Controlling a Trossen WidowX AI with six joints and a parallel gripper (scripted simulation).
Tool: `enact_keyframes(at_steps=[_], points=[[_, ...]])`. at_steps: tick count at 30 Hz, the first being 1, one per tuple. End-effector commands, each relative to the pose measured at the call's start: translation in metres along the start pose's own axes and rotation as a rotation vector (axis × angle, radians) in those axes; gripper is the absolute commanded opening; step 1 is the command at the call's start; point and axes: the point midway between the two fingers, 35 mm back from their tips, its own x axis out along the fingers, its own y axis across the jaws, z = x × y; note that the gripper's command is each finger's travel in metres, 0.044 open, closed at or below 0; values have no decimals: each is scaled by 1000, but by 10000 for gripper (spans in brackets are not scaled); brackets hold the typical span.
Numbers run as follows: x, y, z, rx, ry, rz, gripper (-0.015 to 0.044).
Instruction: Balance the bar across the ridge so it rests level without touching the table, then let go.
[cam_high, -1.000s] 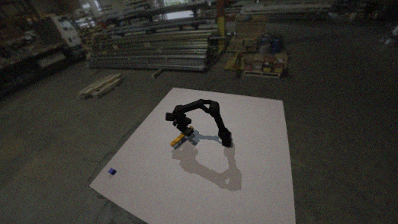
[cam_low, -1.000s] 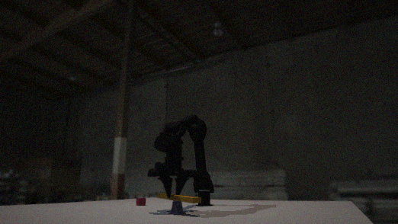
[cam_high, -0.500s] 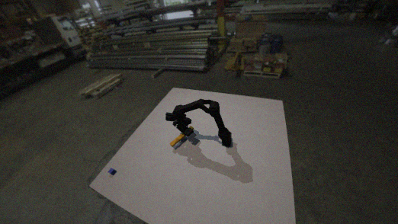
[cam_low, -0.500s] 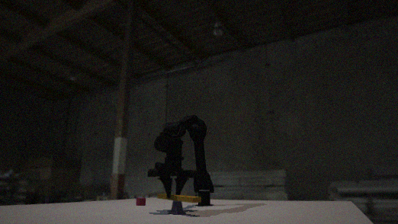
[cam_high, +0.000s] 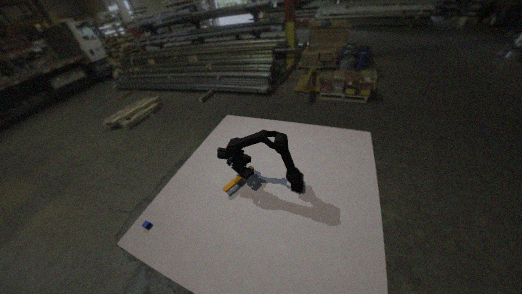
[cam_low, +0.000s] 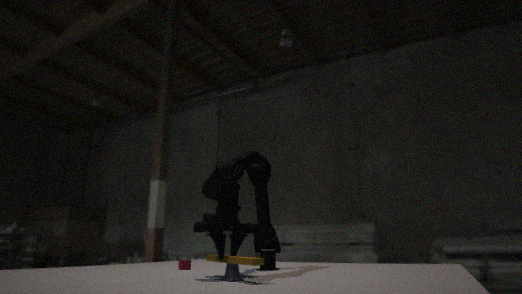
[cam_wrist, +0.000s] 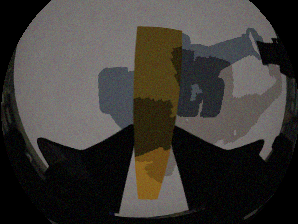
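Note:
The long orange bar (cam_high: 232, 184) (cam_low: 249, 261) (cam_wrist: 159, 65) is held crosswise, close to level, clear of the table top (cam_high: 320, 250) (cam_low: 360, 278). My gripper (cam_high: 248, 175) (cam_low: 227, 256) (cam_wrist: 153, 129) is shut on the bar and points down. In the wrist view, the bar runs between the two dark fingers. The ridge, a small grey-blue block that narrows upward (cam_low: 232, 273), stands directly below the bar in the exterior view. I cannot tell whether bar and ridge touch. The bar hides the ridge in the wrist view.
A small blue block (cam_high: 147, 225) lies near the table's left corner in the top view. A small red block (cam_low: 185, 264) shows left of the bar in the exterior view. The arm's base (cam_high: 296, 181) (cam_low: 268, 260) stands on the table. Shadows fall around the bar.

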Motion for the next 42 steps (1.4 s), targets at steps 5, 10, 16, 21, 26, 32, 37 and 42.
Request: enact_keyframes(at_steps=[5, 10, 16, 21, 26, 32, 37, 42], points=[[0, 0, 0, 0, 0, 0, 0], [0, 0, 0, 0, 0, 0, 0], [0, 0, 0, 0, 0, 0, 0], [0, 0, 0, 0, 0, 0, 0], [0, 0, 0, 0, 0, 0, 0], [0, 0, 0, 0, 0, 0, 0], [0, 0, 0, 0, 0, 0, 105], [0, 0, 0, 0, 0, 0, 167]])
